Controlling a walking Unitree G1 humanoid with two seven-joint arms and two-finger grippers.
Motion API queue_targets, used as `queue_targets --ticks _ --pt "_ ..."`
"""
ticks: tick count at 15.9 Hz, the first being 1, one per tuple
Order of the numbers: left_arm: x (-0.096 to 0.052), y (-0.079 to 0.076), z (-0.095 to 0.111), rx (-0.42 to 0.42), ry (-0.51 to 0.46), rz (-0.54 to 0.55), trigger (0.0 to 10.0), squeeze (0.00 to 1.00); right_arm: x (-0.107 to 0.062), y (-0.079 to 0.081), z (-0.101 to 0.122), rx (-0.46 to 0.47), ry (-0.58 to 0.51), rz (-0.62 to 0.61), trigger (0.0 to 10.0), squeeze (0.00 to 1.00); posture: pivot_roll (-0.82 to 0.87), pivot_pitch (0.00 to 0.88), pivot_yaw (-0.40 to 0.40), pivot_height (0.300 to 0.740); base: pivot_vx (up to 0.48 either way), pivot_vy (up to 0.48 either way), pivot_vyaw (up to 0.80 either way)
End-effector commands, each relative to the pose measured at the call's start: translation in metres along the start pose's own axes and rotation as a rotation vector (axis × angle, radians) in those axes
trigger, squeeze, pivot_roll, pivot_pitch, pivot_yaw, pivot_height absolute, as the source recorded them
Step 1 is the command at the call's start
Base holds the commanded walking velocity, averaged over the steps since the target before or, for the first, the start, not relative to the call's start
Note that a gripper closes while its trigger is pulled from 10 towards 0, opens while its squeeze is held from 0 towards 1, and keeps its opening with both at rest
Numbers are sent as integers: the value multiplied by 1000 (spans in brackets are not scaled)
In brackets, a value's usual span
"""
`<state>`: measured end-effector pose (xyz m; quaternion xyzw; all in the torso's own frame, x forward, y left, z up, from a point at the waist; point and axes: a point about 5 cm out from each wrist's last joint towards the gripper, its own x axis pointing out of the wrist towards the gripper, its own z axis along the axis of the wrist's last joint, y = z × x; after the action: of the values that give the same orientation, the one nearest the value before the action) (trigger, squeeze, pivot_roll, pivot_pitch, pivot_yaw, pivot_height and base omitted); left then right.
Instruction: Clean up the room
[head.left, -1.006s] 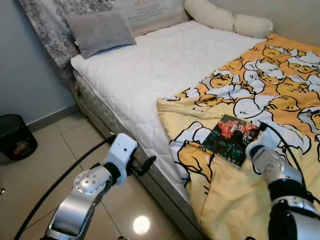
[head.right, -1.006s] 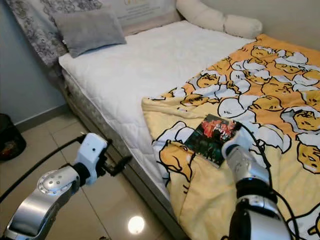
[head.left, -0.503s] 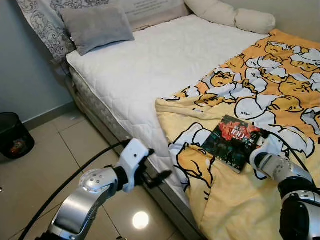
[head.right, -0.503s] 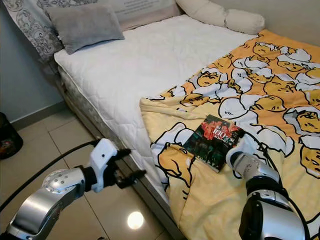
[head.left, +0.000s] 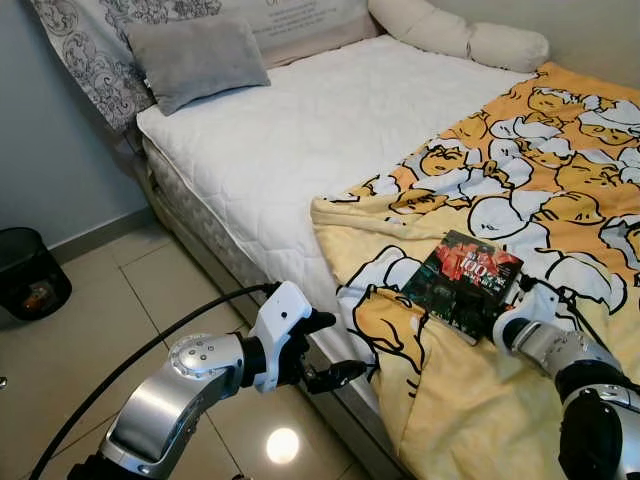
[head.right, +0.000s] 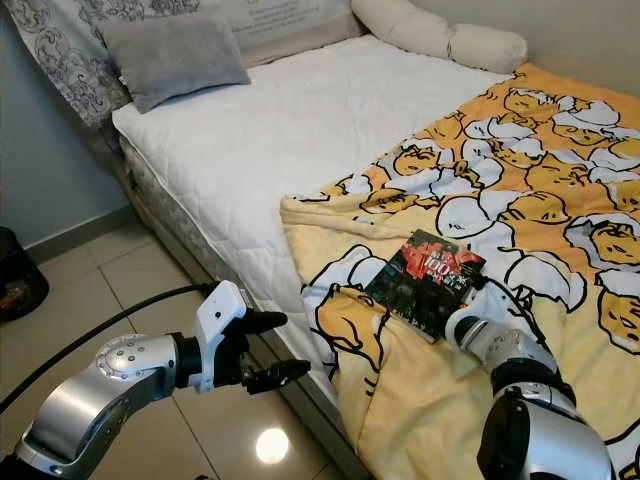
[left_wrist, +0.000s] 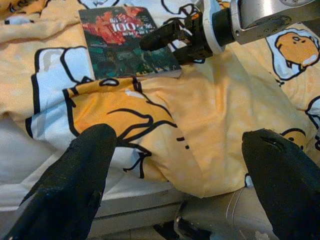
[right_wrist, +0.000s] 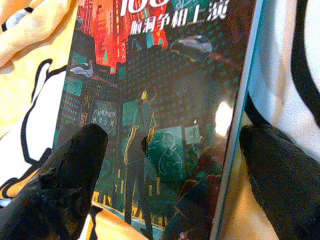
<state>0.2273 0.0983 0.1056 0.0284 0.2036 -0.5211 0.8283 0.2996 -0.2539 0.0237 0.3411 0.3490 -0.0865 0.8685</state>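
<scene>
Left eye view: left gripper (head.left: 325, 349) has reached nearer book (head.left: 462, 284), seemingly.

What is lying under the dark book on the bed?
The dark glossy book rests on the yellow cartoon-print blanket. Whatever lies beneath that blanket there is covered.

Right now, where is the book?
The book lies on the yellow blanket on the bed's right side, just ahead of the right end effector.
</scene>
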Motion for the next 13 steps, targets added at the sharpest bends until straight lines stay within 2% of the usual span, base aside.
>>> queue_targets --ticks 1,2,4,6,8,9,11,13 --pt "0 0 6 32 1 7 10000 1000 3 -3 -15 -9 52 -24 10000 0 -46 0 21 740 0 0 0" --pt "0 0 7 39 9 11 10000 1000 5 -6 -27 -37 85 -54 10000 0 -44 0 22 740 0 0 0" --pt "1 0 8 41 9 14 10000 1000 6 -4 -30 7 85 -39 10000 0 -39 0 20 740 0 0 0" --pt "0 1 9 38 2 24 10000 1000 8 13 -23 173 47 72 10000 0 -36 0 17 740 0 0 0" --pt "0 1 9 36 0 31 10000 1000 9 23 -18 247 29 139 10000 0 -34 0 15 740 0 0 0" --pt "-1 1 9 35 -5 38 10000 1000 9 33 -11 315 6 206 10000 0 -31 0 12 740 0 0 0" --pt "-3 1 9 28 -13 51 10000 1000 9 46 -3 387 -10 270 10000 0 -28 0 2 740 0 0 0" --pt "-3 1 8 23 -16 59 10000 1000 10 55 -3 389 -6 292 10000 0 -27 0 0 740 0 0 0"
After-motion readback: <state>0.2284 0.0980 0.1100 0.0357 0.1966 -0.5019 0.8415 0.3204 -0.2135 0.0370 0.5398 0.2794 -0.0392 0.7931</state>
